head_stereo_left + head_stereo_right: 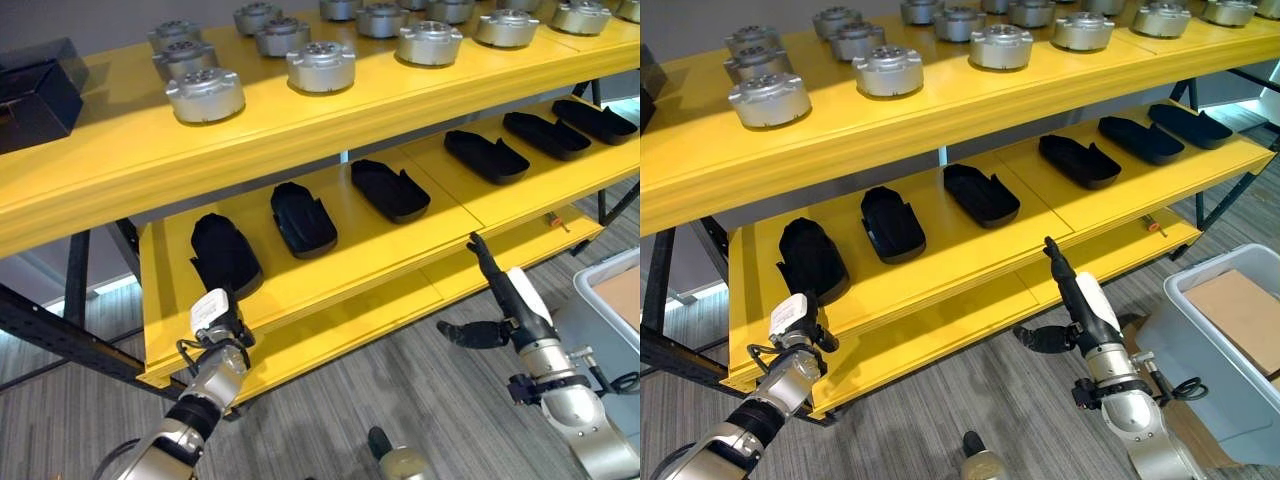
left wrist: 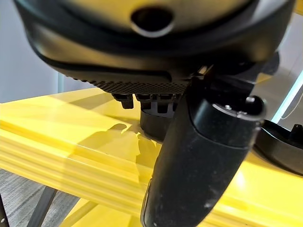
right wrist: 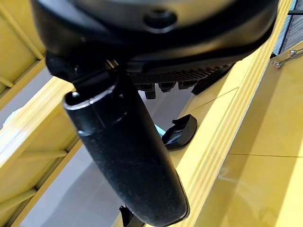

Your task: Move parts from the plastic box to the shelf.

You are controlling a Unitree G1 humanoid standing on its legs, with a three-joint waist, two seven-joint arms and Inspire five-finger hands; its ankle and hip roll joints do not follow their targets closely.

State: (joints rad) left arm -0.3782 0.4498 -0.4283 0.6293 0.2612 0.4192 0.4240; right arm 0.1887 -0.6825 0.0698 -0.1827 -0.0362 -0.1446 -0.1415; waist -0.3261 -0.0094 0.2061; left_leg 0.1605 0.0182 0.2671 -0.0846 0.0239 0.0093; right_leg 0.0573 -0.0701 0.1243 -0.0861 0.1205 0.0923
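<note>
Left eye view: left robot hand (image 1: 215, 325) beside black part (image 1: 224, 254); no legible writing.

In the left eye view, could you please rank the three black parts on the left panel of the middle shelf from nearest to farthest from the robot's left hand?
From the left hand:
1. Leftmost black part, just above the hand at the shelf's left end.
2. Second black part, further right.
3. Third black part, by the panel seam.
</note>
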